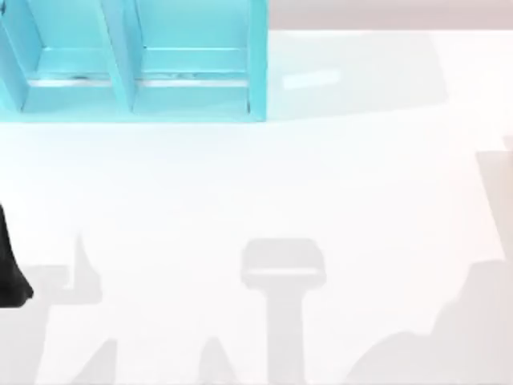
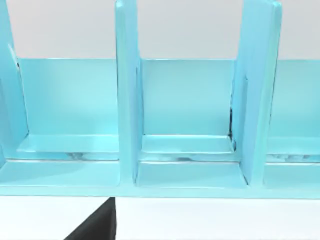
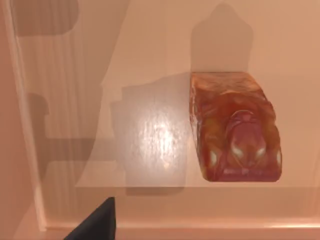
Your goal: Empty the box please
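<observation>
White surface (image 1: 264, 200) under the top camera, with a turquoise compartment rack (image 1: 136, 64) at its far left corner.
Upright dividers split the rack into open bays, which the left wrist camera faces from close by; a dark part of the left arm (image 1: 12, 269) shows at the surface's left edge, and how its gripper stands cannot be told. The right wrist camera looks down into a pale tan box (image 3: 30, 150) with a glossy floor and a raised wall along one side. Inside lies a reddish-brown glazed block (image 3: 232, 127), perhaps a loaf, flat on the floor and apart from the wall. A dark gripper finger (image 3: 97, 222) of the right arm shows at the frame's edge, well apart from the block and touching nothing; whether that gripper is spread or closed cannot be told.
</observation>
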Motion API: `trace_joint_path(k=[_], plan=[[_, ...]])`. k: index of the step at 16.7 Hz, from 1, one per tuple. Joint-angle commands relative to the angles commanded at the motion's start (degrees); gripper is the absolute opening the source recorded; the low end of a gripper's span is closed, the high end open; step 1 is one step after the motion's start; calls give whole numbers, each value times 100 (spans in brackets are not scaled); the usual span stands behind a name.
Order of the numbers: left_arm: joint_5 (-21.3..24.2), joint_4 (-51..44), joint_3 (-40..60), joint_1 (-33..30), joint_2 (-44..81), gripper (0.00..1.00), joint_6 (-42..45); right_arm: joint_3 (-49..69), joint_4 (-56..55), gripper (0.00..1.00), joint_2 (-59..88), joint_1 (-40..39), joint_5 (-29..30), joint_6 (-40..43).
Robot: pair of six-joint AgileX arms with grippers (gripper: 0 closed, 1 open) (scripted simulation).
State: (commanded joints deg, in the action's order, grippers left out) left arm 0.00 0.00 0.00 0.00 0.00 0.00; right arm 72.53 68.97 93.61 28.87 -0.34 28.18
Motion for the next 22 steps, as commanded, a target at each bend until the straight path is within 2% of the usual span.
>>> trace_joint_path(k=[5, 12, 17, 22], plan=[[0, 0, 0, 0, 0, 100, 0, -500, -551, 100, 67, 7, -1, -16], [0, 0, 0, 0, 0, 100, 0, -1506, -2171, 100, 650, -1, 0, -32], [0, 0, 0, 0, 0, 100, 0, -1579, -2292, 100, 730, -6, 0, -37], [0, 0, 0, 0, 0, 100, 0, -1579, -2292, 62, 730, -6, 0, -37]])
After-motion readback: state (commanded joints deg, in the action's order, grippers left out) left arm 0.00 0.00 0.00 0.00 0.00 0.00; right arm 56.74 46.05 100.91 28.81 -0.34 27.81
